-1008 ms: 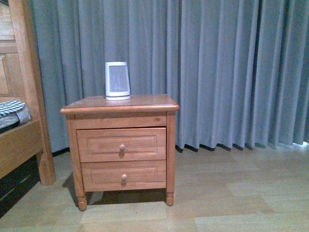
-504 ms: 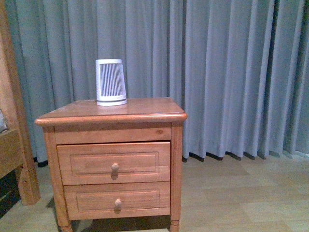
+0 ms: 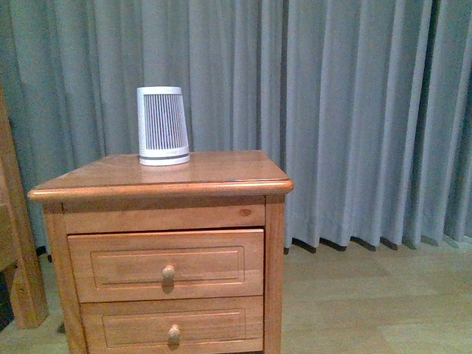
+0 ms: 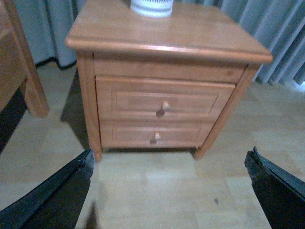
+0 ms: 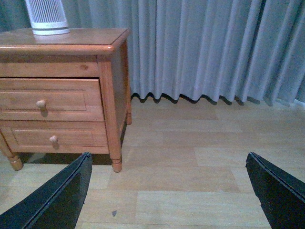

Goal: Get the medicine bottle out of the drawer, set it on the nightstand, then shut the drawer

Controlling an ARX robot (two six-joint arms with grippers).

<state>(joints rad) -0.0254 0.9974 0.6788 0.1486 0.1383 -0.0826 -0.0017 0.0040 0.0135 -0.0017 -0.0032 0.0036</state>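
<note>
The orange-brown nightstand (image 3: 221,171) stands at the left of the front view. Its upper drawer (image 3: 110,265) is shut, with a small round knob (image 3: 169,272); the lower drawer (image 3: 133,328) sits below. The medicine bottle is out of view. Neither arm shows in the front view. In the left wrist view my left gripper (image 4: 171,191) is open and empty above the floor, some way in front of the nightstand (image 4: 200,33) and its upper drawer (image 4: 133,100). In the right wrist view my right gripper (image 5: 169,191) is open and empty, with the nightstand (image 5: 95,40) off to one side.
A large white ribbed tapered device (image 3: 161,125) stands on the nightstand top. Grey curtains (image 3: 354,110) hang behind. A wooden bed frame post (image 3: 18,280) is close at the nightstand's left. The floor (image 3: 369,302) is light wood.
The front view has closed in on the nightstand: it now looks larger and sits lower left. The bed frame has slid mostly out of the picture.
</note>
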